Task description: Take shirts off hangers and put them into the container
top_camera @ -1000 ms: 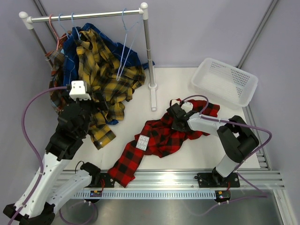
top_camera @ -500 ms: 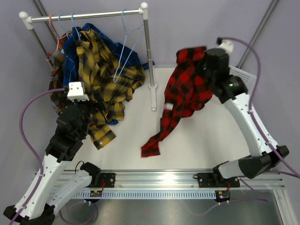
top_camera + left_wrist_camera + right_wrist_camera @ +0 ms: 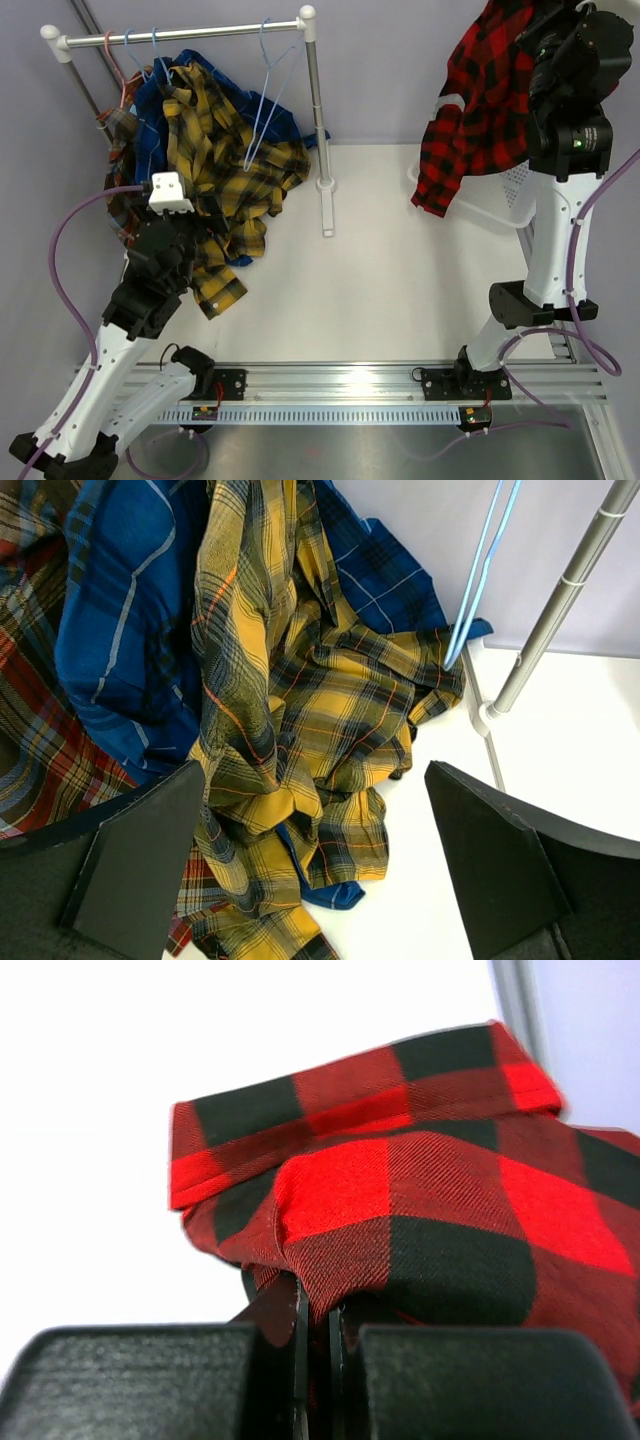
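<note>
My right gripper (image 3: 312, 1310) is shut on a fold of the red-and-black shirt (image 3: 420, 1190). In the top view that shirt (image 3: 475, 110) hangs high at the right, over the white container (image 3: 505, 200), which is mostly hidden behind it. The yellow-and-black shirt (image 3: 225, 160), the blue shirt (image 3: 160, 100) and the brown-red plaid shirt (image 3: 120, 150) hang bunched at the left end of the rail. My left gripper (image 3: 315, 775) is open just in front of the yellow shirt (image 3: 330, 710), holding nothing. An empty light blue hanger (image 3: 268, 100) hangs near the rail's right end.
The metal rail (image 3: 190, 33) runs across the back left, and its right post (image 3: 318, 110) stands on the white table with a foot bar (image 3: 327, 210). A pink hanger (image 3: 125, 75) shows among the bunched shirts. The shirt tails reach the table near my left arm.
My right arm has lifted the red-and-black shirt off the table and carried it up and to the right, over the container. The left arm has barely moved.
</note>
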Action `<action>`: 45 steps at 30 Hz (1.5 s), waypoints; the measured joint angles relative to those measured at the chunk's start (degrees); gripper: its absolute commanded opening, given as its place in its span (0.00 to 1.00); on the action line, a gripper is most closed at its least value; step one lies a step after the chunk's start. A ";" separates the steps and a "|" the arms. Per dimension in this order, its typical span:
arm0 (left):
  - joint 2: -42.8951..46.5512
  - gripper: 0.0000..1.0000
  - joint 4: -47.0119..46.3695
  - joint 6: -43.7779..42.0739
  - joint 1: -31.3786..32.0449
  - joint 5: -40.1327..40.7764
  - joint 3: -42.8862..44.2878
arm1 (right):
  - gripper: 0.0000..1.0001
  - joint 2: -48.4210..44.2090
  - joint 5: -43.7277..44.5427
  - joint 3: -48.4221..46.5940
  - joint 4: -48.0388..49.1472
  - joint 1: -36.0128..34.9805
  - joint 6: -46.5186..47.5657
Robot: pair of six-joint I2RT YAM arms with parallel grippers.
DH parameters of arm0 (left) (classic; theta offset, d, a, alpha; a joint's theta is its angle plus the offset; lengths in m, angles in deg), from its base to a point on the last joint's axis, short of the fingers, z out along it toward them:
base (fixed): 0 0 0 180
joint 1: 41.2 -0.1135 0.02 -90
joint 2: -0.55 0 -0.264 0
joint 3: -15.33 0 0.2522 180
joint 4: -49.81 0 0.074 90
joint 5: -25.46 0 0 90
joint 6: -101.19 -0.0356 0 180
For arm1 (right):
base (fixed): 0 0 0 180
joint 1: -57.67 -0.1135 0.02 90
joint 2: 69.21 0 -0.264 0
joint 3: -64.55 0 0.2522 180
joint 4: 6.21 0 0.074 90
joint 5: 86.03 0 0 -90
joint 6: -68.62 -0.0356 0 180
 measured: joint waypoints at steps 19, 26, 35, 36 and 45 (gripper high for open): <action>-1.33 0.99 0.00 0.00 -0.09 0.13 -0.22 | 0.00 12.57 -9.25 -0.15 18.73 13.53 -0.35; -1.95 0.99 -0.02 0.00 -0.09 0.15 -0.22 | 0.00 11.72 -7.34 -0.11 27.06 14.49 -1.42; -2.58 0.99 -0.02 0.02 -0.09 0.11 -0.24 | 0.00 10.69 -3.21 1.64 34.77 15.82 -1.84; -2.62 0.99 -0.02 0.02 -0.09 0.13 -0.24 | 0.00 9.94 -3.19 3.43 35.17 15.82 -1.99; -2.69 0.99 -0.02 0.04 -0.09 0.07 -0.24 | 0.00 0.55 -5.20 32.11 39.80 15.93 -3.72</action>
